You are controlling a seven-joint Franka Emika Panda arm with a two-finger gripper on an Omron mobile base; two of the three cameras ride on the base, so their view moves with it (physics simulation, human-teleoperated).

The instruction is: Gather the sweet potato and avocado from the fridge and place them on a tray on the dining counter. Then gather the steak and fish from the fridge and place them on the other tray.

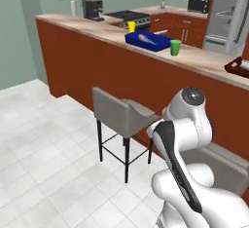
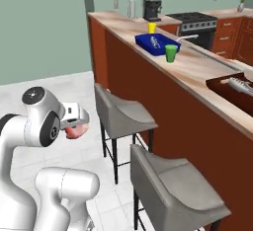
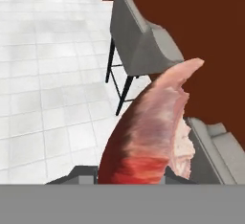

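Your claw (image 2: 74, 129) is clamped narrow on the steak (image 3: 153, 132), a red-pink slab whose long axis runs out from between the fingers, away from the hand and curling at its far tip. In the right base view it shows as a small pink lump just under the hand, low beside the arm and on the stool side of the dining counter (image 2: 197, 69).

The relation that matters: the other tray (image 2: 154, 43), bright blue, sits up on the counter top, well above and ahead of the claw, toward the far end of the counter just beyond the green cup (image 2: 171, 53). The steak is below the counter's edge with a grey stool (image 2: 123, 116) between it and the wood front. You'll likely need to lift clear of the edge first, then reach forward over the top.

The dark brown tray (image 2: 232, 91) lies nearer along the same counter; don't drop there.
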